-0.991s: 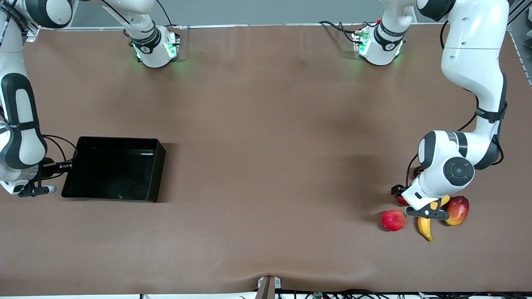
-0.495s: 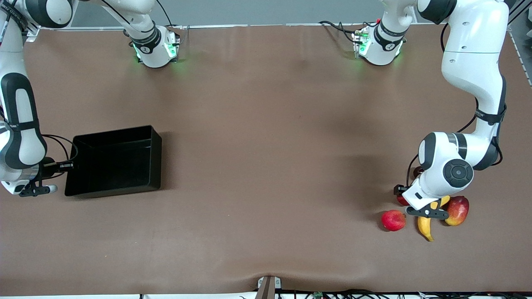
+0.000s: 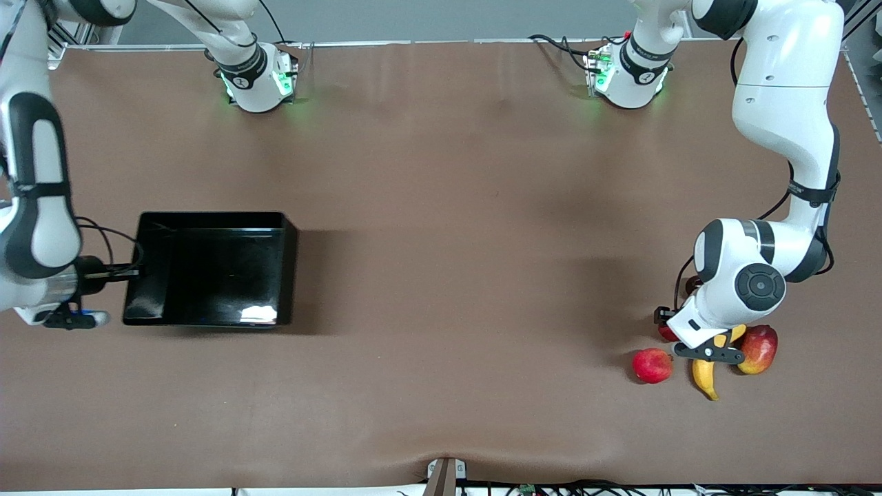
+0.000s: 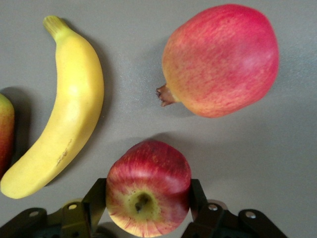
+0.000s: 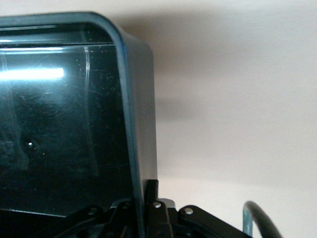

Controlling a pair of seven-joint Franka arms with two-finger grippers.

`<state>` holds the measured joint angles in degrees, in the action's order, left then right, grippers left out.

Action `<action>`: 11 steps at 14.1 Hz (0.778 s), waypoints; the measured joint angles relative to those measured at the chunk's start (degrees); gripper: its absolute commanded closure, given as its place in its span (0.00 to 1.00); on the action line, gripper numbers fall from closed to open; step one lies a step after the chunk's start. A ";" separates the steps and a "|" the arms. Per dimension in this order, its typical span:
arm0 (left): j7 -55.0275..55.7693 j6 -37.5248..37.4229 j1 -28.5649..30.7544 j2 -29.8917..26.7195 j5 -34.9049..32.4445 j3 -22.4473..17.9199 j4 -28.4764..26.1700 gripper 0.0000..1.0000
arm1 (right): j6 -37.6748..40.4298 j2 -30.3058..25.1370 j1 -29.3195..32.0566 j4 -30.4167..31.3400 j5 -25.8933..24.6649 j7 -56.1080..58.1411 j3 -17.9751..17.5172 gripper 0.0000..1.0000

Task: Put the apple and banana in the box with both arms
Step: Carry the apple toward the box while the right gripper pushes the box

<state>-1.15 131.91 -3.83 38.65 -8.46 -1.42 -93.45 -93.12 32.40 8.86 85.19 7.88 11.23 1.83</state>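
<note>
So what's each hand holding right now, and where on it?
The left hand has its fingers on the two sides of the apple. The right hand is shut on the box, pinching its end wall at the rim.

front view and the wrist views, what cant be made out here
- Small red apple: in the front view the left arm covers nearly all of it.
- Curved yellow banana: upper end under the left gripper in the front view.
- Oval red-yellow mango: cut off by the left wrist view's edge.
- Glossy black box: only one corner shows in the right wrist view, where the right gripper pinches its wall.
</note>
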 measured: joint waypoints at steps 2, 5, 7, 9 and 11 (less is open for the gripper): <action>-0.01 -2.36 -0.08 -2.05 0.00 0.22 0.25 1.00 | 1.34 -1.10 -4.60 0.04 1.93 -2.36 -0.08 1.00; -0.01 -7.17 -0.32 -7.69 0.00 0.48 0.54 1.00 | 1.69 -1.14 -8.49 0.28 7.57 -3.18 -0.07 1.00; -0.01 -10.51 -0.36 -11.67 0.00 1.25 0.56 1.00 | 1.57 -1.14 -10.75 0.33 9.26 -5.38 -0.09 1.00; -0.01 -13.31 -0.46 -14.66 0.00 1.99 0.54 1.00 | -0.06 -1.14 -13.69 0.47 11.00 -8.15 -0.09 1.00; 0.00 -14.79 -0.50 -16.49 0.00 2.68 0.53 1.00 | -2.74 -1.13 -17.74 0.68 13.03 -13.02 -0.13 1.00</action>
<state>-1.16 117.12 -4.33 22.16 -8.46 1.26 -92.93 -95.85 31.27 -8.89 85.87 20.92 -1.79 1.70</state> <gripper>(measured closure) 0.286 0.956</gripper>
